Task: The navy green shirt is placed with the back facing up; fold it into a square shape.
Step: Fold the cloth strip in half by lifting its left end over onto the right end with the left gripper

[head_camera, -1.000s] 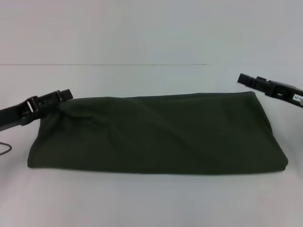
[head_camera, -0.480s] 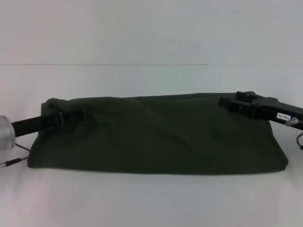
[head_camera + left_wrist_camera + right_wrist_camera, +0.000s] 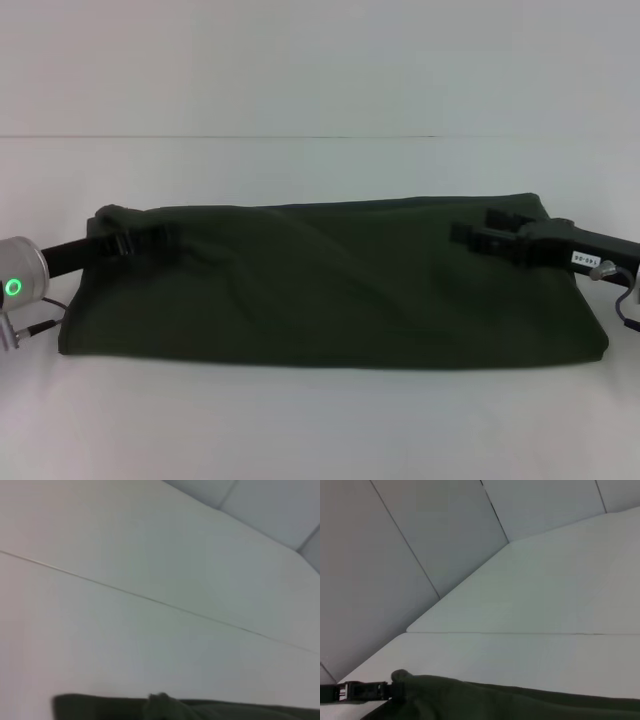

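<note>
Both claws are over the far corners of the navy green shirt (image 3: 330, 285), which lies as one long folded band across the middle of the white table (image 3: 320, 420). At about 9 o'clock of the cloth the left gripper (image 3: 160, 241) rests on the far-left corner, where a small bunch of fabric stands up; I cannot tell for sure whether its fingers are together, or whether it is pinched on that cloth. At about 3 o'clock the right gripper (image 3: 468, 237) lies over the far-right corner, and its fingers are open.

Risk, as I judge it: if one claw holds only the top layer, the fold could come apart on lifting; uneven pulls would skew the band and spoil the square.

Count: one shirt, two grippers, one table.
</note>
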Controlling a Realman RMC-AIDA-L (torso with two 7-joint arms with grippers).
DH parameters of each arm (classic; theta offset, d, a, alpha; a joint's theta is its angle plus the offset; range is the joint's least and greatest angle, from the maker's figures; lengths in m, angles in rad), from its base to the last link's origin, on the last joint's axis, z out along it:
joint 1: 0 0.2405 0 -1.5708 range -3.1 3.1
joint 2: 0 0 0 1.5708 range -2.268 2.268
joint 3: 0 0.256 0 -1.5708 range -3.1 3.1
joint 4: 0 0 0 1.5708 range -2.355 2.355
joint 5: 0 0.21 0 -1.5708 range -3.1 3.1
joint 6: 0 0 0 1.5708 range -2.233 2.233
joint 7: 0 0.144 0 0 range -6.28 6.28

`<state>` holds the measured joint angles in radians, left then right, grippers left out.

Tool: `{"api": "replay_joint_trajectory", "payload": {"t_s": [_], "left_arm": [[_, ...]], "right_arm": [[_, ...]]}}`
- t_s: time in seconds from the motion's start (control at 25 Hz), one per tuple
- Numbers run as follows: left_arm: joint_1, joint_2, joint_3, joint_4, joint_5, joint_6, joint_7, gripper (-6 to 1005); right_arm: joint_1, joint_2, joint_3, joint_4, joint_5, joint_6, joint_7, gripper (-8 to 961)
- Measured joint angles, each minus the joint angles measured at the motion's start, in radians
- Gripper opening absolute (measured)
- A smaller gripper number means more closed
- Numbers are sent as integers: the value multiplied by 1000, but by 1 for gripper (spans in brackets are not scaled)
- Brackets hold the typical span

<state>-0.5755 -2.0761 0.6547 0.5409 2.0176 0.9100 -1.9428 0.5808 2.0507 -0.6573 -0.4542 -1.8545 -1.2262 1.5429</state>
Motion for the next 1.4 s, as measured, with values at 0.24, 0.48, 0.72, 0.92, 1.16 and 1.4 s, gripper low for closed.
{"api": "replay_joint_trajectory", "payload": {"t_s": [0.24, 0.48, 0.72, 0.92, 1.16, 1.4], "left_arm": [[-6, -21, -12, 8, -24, -126, 7, 861], [4, -30, -23, 8, -95, -210, 12, 862], [29, -16, -23, 15, -162, -168, 6, 863], [46, 16, -24, 12, -209, 9, -55, 863], [36, 39, -15, 9, -207, 149, -121, 864], [51, 132, 17, -11, -175, 305, -292, 865]], "right_arm": [[1, 6, -12, -2, 0, 1, 0, 888], [1, 7, -13, -2, 0, 2, 0, 887], [1, 8, -13, -4, 0, 3, 0, 887], [1, 8, -13, -4, 0, 4, 0, 887], [1, 7, -93, -9, -1, -2, -64, 886], [-10, 2, -257, -52, -2, -37, -204, 886]]}}
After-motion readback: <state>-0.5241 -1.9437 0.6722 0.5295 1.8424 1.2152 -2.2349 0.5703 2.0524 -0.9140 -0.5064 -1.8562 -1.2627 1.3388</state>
